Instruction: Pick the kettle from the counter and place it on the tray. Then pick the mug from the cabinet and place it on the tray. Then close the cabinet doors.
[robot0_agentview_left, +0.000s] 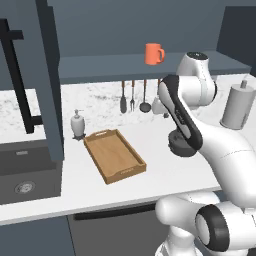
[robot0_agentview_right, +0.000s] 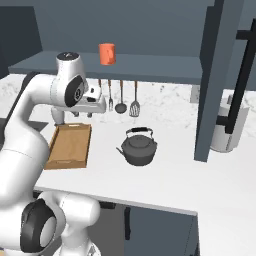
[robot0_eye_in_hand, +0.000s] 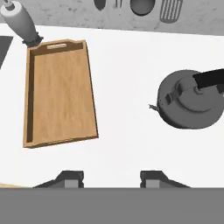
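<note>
Kettle sits on tabletop right of tray, apart from it, nothing in tray yet. Gripper hovers above, jaws parted, holding nothing. Kettle prob heavy-ish, rigid, round body slick, so grab the arched handle at top, centred, else it'll swing.
</note>
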